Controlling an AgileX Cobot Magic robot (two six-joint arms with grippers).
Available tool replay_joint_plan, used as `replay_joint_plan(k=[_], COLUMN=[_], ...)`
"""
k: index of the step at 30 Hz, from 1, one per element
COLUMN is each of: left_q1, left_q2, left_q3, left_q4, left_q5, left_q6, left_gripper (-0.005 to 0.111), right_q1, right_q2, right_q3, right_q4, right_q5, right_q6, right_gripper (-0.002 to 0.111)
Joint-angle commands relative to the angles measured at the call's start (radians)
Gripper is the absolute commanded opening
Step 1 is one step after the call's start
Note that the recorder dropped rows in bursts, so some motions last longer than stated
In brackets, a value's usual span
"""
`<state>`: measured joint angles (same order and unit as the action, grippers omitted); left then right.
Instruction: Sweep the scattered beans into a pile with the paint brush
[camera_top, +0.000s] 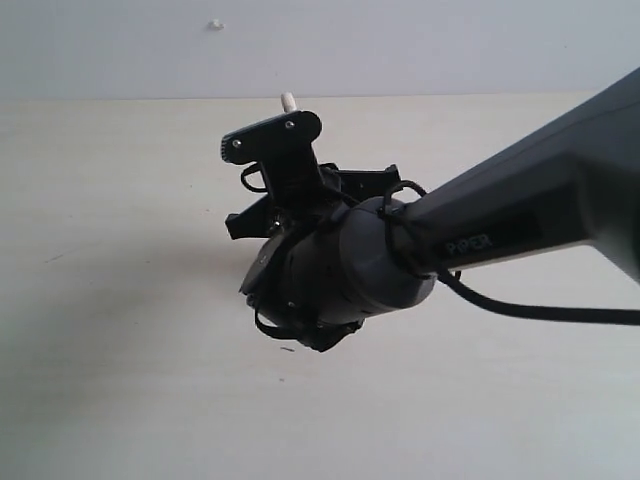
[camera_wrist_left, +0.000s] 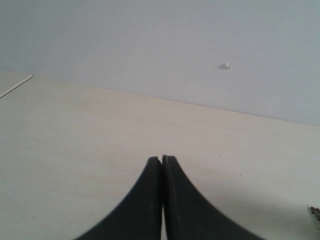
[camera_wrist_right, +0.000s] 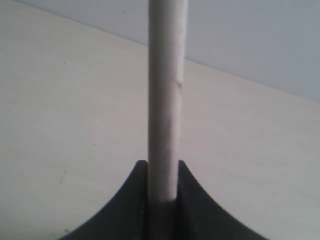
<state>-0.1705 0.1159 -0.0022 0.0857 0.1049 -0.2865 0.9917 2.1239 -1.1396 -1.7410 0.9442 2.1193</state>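
**Exterior view**
- The right arm (camera_top: 520, 205) enters from the right edge and reaches the middle of the table (camera_top: 100, 350). Its wrist is turned away from the camera.
- The wrist housing covers the jaws, so their state cannot be told from this view.
- A short pale rod end projects just above the wrist bracket (camera_top: 272, 135). This is the handle tip of the brush (camera_top: 288, 101).
- A black cable (camera_top: 540, 312) runs from the wrist to the right edge.
- Behind the table stands a grey wall (camera_top: 420, 45) with one small white spot (camera_top: 216, 24).

**Left wrist view**
- The left gripper (camera_wrist_left: 162, 160) has its jaws pressed together tip to tip, with nothing between them.
- It points across bare table toward the wall.
- A small dark speckled patch (camera_wrist_left: 314, 211) lies on the table at the frame edge. It is too small to identify.
- A thin pale strip (camera_wrist_left: 17, 85) lies at the far table edge.

**Right wrist view**
- The right gripper (camera_wrist_right: 162, 175) has its jaws set narrow and clamped on the brush handle, one jaw on each side.
- The handle is a plain pale rod that runs straight out from between the jaws and leaves the frame.
- Pale table and grey wall lie behind the handle
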Motion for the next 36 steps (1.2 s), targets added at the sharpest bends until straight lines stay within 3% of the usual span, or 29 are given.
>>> replay_joint_plan(k=[1,4,11,18,36], left_q1=[0.0,0.0,0.0,0.0,0.0], left_q2=[-0.005,-0.005,-0.005,-0.005,-0.005], left_q3=[0.002,0.002,0.002,0.002,0.002], left_q4=[-0.005,-0.005,-0.005,-0.005,-0.005], left_q5=[-0.002,-0.002,-0.002,-0.002,-0.002], left_q6=[-0.005,-0.005,-0.005,-0.005,-0.005], left_gripper=[0.0,0.0,0.0,0.0,0.0], right_q1=[0.003,0.003,-0.031,-0.181,-0.188], right_q2=[0.004,-0.03,-0.095,-0.053,0.012], right_q3=[-0.032,-0.034,-0.034,-0.034,-0.176], right_q4=[-0.003,-0.003,-0.003,-0.003,-0.003], right_q5=[-0.019,0.095,0.088,-0.162,-0.399], right_q6=[0.003,-0.062,-0.224,-0.321,-0.319], right_gripper=[0.0,0.0,0.0,0.0,0.0])
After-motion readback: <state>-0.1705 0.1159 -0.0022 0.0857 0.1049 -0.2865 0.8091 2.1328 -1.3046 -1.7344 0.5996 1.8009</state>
